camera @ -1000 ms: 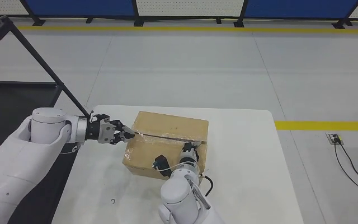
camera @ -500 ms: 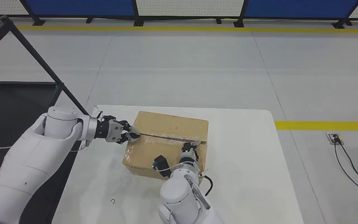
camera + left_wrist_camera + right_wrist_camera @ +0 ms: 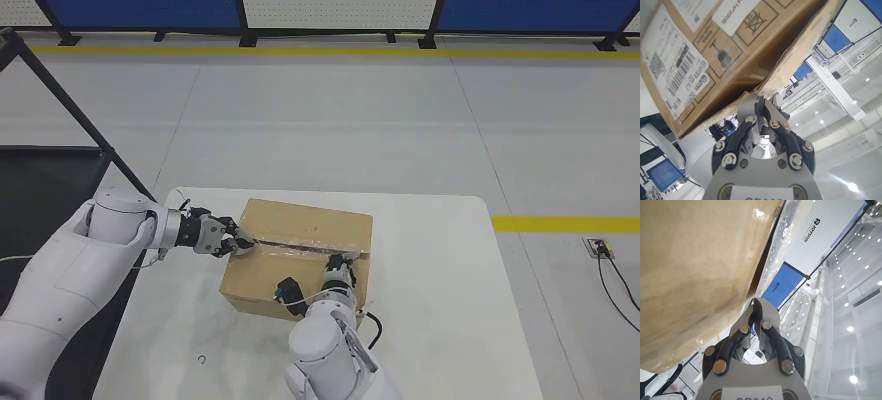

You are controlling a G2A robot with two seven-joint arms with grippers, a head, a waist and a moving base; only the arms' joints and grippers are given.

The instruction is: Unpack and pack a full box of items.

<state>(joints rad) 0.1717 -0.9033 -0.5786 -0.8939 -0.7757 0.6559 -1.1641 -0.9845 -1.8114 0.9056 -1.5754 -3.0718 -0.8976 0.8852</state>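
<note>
Sitting closed on the white rounded counter (image 3: 440,300), left of its middle, the brown cardboard box (image 3: 300,222) carries a strip of clear glossy tape (image 3: 305,243) along its top seam. White printed labels (image 3: 674,72) cover its left end face. The left gripper (image 3: 238,243) is at that left end, level with the seam; the left wrist view shows its jaws clenched together right at the box's torn corner edge. The right gripper (image 3: 340,268) is at the near part of the box, toward its right end, jaws likewise closed tight just beside the tape's edge; whether they pinch any tape cannot be told. Beyond the counter lies grey floor with a yellow line (image 3: 560,223).
</note>
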